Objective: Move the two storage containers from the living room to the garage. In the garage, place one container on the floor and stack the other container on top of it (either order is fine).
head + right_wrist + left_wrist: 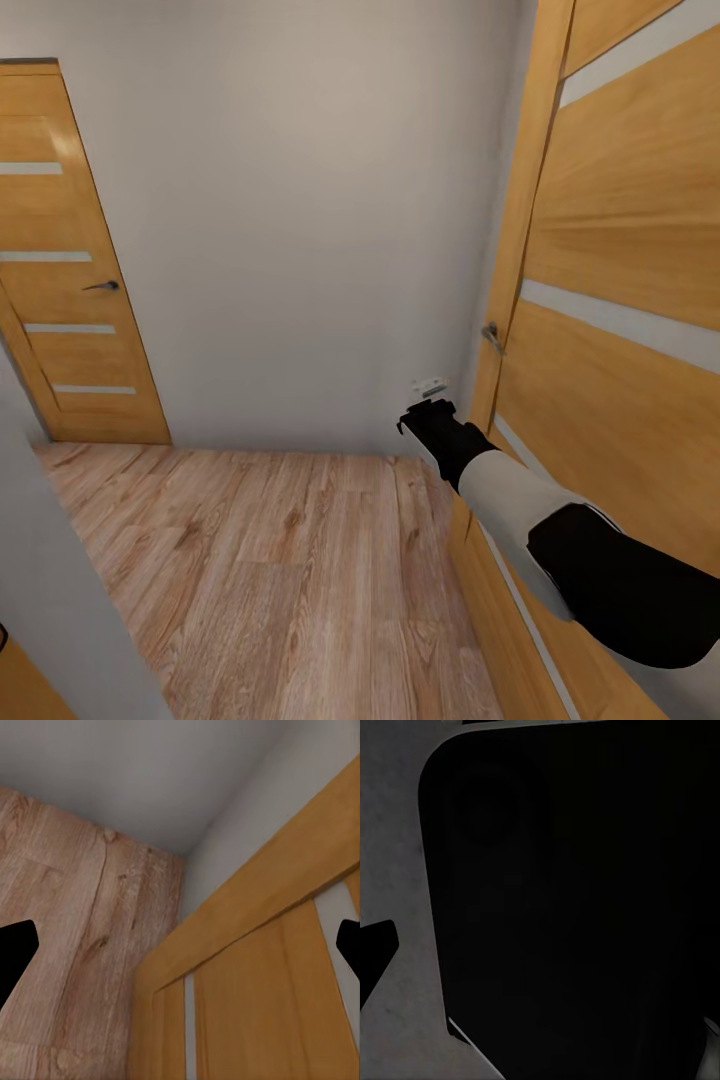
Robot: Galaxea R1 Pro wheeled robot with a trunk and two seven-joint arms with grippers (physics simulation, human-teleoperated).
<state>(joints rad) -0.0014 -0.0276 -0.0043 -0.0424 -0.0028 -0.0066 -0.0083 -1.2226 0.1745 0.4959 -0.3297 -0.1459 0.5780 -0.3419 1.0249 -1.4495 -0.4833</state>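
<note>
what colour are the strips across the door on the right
Frosted pale grey-white strips across the orange-wood door; clearest in the head view.

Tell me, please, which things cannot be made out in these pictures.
- Right door, head view: its right part is cut off by the picture's edge.
- Right gripper, head view: too small to tell whether it is open.
- Left wrist view: a dark surface blocks what lies behind it.

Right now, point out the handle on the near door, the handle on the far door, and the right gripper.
near door handle (491, 336), head view, its lever
far door handle (102, 286), head view, its lever
right gripper (428, 385), head view, between fingertips
</note>
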